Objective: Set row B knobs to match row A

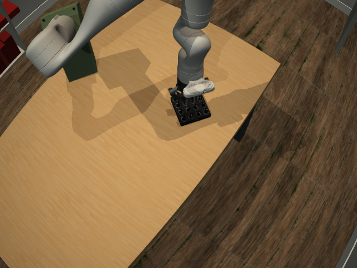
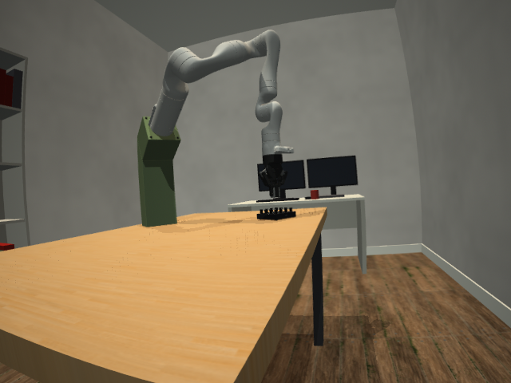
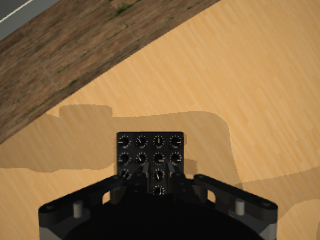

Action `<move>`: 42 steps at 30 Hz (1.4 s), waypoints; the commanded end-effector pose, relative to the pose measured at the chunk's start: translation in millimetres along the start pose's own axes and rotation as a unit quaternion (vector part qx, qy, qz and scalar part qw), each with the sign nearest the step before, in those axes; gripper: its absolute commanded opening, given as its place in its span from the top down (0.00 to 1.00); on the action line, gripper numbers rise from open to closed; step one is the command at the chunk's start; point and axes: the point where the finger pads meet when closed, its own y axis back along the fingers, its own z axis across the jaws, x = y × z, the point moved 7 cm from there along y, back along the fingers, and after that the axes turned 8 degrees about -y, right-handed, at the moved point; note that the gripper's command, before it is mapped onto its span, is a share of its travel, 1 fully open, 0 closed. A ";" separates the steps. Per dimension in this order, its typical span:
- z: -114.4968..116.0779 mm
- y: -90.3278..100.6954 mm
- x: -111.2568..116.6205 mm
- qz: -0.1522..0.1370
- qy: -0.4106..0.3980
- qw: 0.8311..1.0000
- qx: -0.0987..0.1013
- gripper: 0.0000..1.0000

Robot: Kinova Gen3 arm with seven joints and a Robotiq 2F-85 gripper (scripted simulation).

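The black knob box [image 1: 192,113] [image 2: 276,215] [image 3: 150,149] stands on its feet on the wooden table [image 1: 86,173] [image 2: 164,267], near the table's far right edge. It carries a four-by-four grid of black knobs with white lines. The printed names are too small to read. My gripper [image 1: 188,100] [image 2: 276,195] [image 3: 158,170] hangs straight down a little above the box, clear of the knobs. Its fingers stand a narrow gap apart with nothing between them. In the wrist view two knobs [image 3: 158,175] of the third column show through that gap, below the fingertips.
The arm's green pedestal [image 1: 80,65] [image 2: 156,185] stands on the table at the back left. The table's edge [image 1: 245,118] runs close to the right of the box. A white desk [image 2: 342,199] with two monitors and a red cup [image 2: 314,193] stands behind.
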 end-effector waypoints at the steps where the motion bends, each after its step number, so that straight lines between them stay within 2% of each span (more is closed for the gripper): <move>1: 0.5 -2.8 0.2 0.000 0.000 1.000 -0.001 0.81; 27: 0.8 -32.4 0.0 0.000 0.000 1.000 -0.001 0.81; 42: 0.8 -37.3 0.0 0.000 0.000 1.000 -0.001 0.81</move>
